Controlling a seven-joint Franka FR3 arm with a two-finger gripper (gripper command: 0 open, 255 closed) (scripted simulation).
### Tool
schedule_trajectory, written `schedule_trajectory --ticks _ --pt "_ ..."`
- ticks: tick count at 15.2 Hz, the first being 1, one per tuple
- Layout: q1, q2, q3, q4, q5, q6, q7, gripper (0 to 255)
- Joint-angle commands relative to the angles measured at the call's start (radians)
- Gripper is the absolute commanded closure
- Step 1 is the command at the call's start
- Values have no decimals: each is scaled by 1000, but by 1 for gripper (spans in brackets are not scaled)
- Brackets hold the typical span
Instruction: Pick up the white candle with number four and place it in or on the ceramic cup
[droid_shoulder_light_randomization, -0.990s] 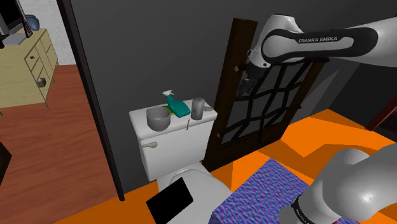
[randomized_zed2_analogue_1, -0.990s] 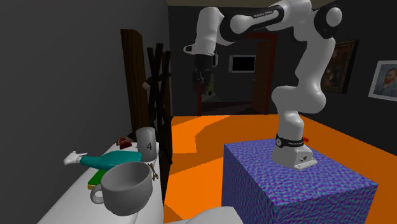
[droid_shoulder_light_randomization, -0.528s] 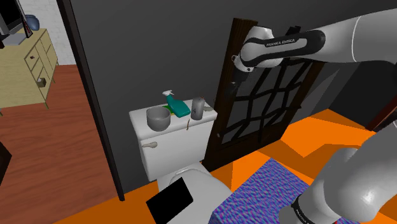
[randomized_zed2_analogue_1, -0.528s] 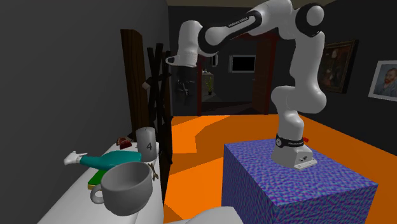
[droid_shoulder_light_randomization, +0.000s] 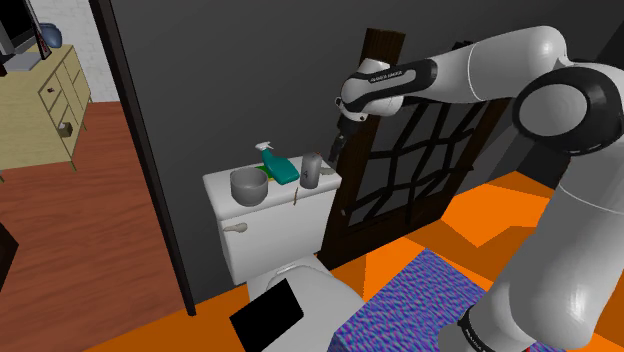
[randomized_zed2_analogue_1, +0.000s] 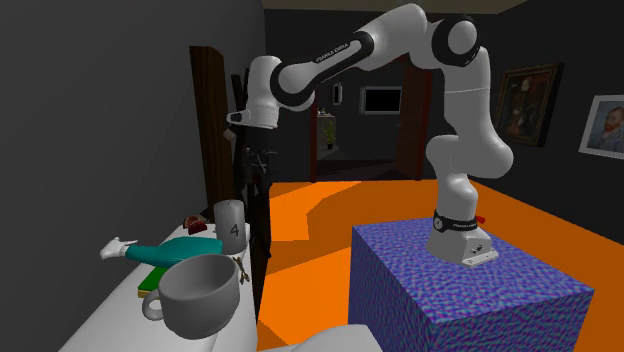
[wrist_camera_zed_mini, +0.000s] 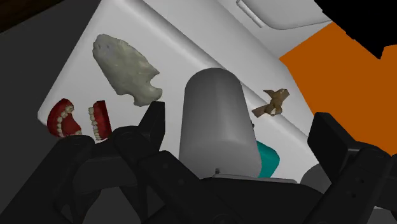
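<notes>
End effector (droid_shoulder_light_randomization: 338, 143) hovers above the grey candle (droid_shoulder_light_randomization: 313, 170), fingers spread wide, gripping nothing. Candle stands upright on the toilet tank (droid_shoulder_light_randomization: 270, 232), just beside the spray bottle (droid_shoulder_light_randomization: 277, 165), the grey cup (droid_shoulder_light_randomization: 249, 186) beyond it.

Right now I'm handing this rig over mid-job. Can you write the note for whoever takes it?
Gripper: open, in the air just above the candle, holding nothing.
Candle: pale grey, marked 4, upright on the toilet tank lid. It lines up between the fingers in the wrist view and is untouched.
Cup: grey, upright on the same lid, on the far side of the teal spray bottle from the candle.
Done: gripper brought over the candle.
Left: descend, close on the candle, lift, carry it past the spray bottle to the cup, release.
</notes>
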Motion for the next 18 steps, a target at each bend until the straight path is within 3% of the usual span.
schedule_trajectory --ticks 1,4,11,18 --pt "-10 75 13 64 40 2 -65 0" --pt "-25 166 35 153 76 -5 -125 0" --pt "-25 223 51 134 102 69 -141 0" --pt "-25 223 51 134 102 69 -141 0"
